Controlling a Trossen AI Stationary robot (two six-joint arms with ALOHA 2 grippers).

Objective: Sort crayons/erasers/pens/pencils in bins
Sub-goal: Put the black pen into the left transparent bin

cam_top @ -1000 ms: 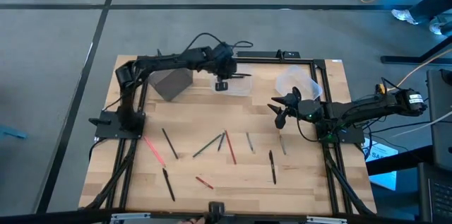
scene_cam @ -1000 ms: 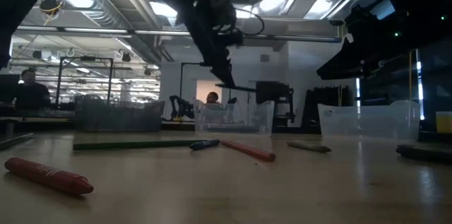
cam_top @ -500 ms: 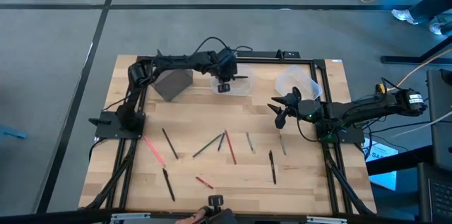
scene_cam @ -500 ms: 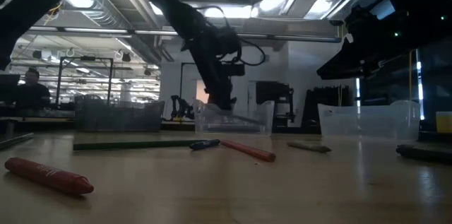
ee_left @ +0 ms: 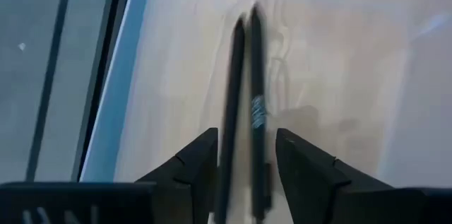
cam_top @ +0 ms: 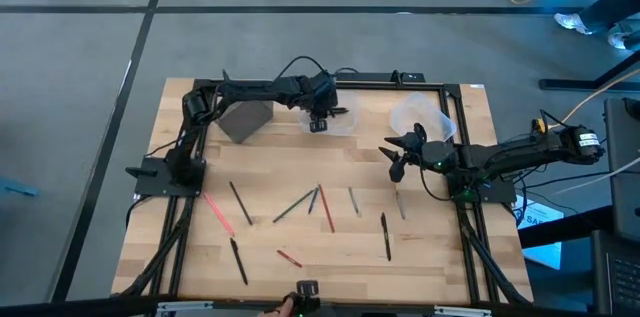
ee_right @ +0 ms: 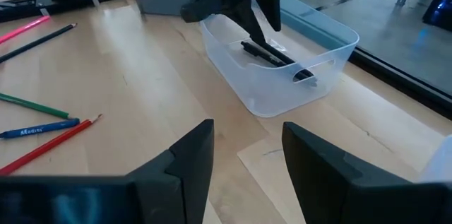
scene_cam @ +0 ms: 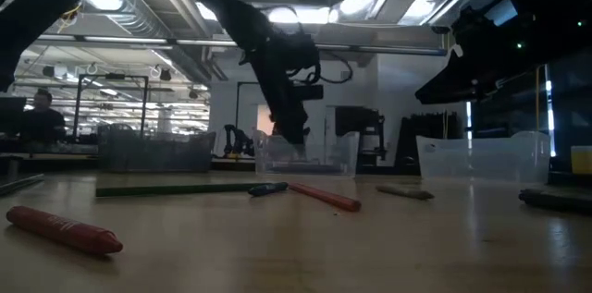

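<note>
My left gripper [cam_top: 318, 122] [ee_left: 246, 136] stands open inside the top of the clear squarish tub [cam_top: 336, 120] [ee_right: 321, 37] at the far side, pointing down. Two black pens [ee_left: 257, 104] [ee_right: 267, 53] lie side by side on the tub's floor right below its fingers; one of them shows blurred. A grey box [cam_top: 243, 118] stands left of that tub, and a clear rounded tub [cam_top: 420, 117] stands right of it. My right gripper [cam_top: 396, 154] [ee_right: 247, 128] hangs open near the rounded tub, holding nothing. Several loose sticks [cam_top: 326, 207] lie on the near half of the table.
Among the loose sticks are a pink one [cam_top: 218, 212], black ones [cam_top: 240, 202] [cam_top: 385, 235] [cam_top: 238, 259], a green pencil [cam_top: 292, 205], grey ones [cam_top: 354, 200] [cam_top: 400, 202] and a red crayon [cam_top: 290, 257] [scene_cam: 65, 228]. A dark frame [cam_top: 200, 137] edges the table.
My left gripper has come down into the clear squarish tub with a black pen held level. There it has opened and let go. The pen has dropped beside the other black pen on the tub's floor.
</note>
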